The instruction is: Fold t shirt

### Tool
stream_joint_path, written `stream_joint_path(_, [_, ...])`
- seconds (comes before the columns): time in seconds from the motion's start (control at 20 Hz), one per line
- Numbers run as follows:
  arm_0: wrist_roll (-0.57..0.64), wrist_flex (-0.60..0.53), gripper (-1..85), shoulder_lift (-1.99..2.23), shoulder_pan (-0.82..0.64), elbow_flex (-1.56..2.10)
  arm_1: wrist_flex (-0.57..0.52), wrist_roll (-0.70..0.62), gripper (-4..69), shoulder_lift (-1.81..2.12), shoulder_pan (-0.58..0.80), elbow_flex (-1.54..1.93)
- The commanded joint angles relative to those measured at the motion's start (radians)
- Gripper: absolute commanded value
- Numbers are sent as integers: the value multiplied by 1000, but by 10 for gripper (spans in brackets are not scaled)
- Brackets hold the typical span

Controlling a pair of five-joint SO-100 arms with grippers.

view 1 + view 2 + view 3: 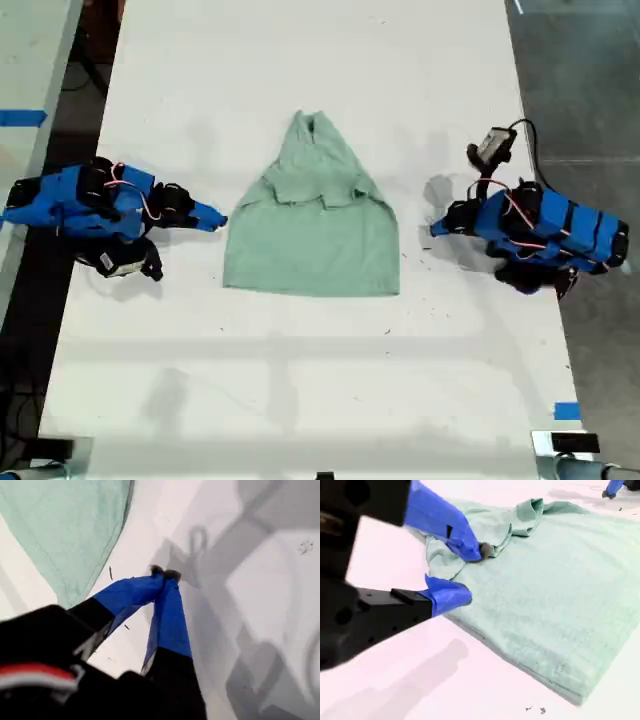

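The t shirt [315, 235] lies flat near the middle of the white tabletop [300, 380]. Both sleeves are folded inward over the body. The collar end narrows toward the far edge in the exterior view, and the straight hem faces the near edge.

The second gripper [215, 218] sits at the shirt's edge on the exterior view's left. In its wrist view, the second gripper [474, 572] has its jaws moderately wide, holding nothing. One blue tip is over the bunched sleeve fabric of the t shirt [560, 595]; contact cannot be confirmed.

The first gripper [437, 228] rests on the exterior view's right, apart from the shirt. Its jaws [165, 573] are closed tip to tip and empty, with the t shirt [65, 525] nearby.
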Motion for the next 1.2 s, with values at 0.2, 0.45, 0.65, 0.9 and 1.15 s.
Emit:
stream_joint_path(0.2, [-32,-60,1,9,-135,34,-5,14,-16,5,6,12])
stream_joint_path(0.45, [-32,-60,1,9,-141,35,94,46,-16,-41,37,-173])
stream_joint_path(0.65, [-32,-58,1,9,-140,35,121,153,-17,-522,-37,-568])
stream_joint_path(0.9, [-32,-58,1,9,-140,35,129,296,81,-996,-196,-896])
stream_joint_path(1.15, [-32,-57,1,9,-135,35,21,357,192,-1408,-318,-1078])
